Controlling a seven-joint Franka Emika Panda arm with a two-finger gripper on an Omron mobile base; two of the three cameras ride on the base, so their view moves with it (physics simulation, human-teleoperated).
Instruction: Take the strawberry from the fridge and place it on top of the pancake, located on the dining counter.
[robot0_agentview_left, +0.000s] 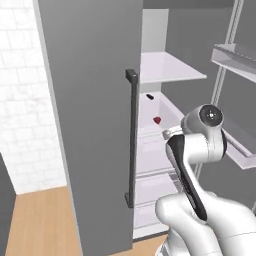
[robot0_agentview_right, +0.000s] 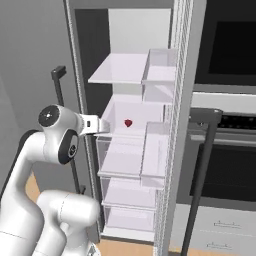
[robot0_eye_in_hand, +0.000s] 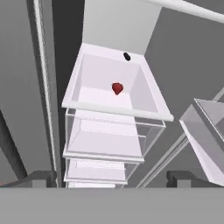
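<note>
The strawberry (robot0_eye_in_hand: 117, 88), a tiny red berry, lies in a white tray-like shelf (robot0_eye_in_hand: 87, 103) in the middle of the fridge (robot0_agentview_left: 90, 100). The same strawberry (robot0_agentview_left: 156, 120) sits just past the edge of the fridge's shut left door, and from the right the strawberry (robot0_agentview_right: 128, 123) shows past the open right door (robot0_agentview_right: 172, 100). My gripper (robot0_eye_in_hand: 113, 178) is open and holds nothing. It hangs in front of the shelf's rim, well short of the berry. My gripper (robot0_agentview_right: 105, 125) points into the fridge at shelf height. The pancake and the dining counter are out of view.
Clear drawers (robot0_eye_in_hand: 105, 140) stack below the berry's shelf, and a flat shelf (robot0_agentview_right: 117, 70) lies above it. The open door's bins (robot0_agentview_left: 235, 55) jut in at the right. A long dark handle (robot0_agentview_left: 132, 135) runs down the shut door. A dark oven (robot0_agentview_right: 225, 150) stands beside the fridge.
</note>
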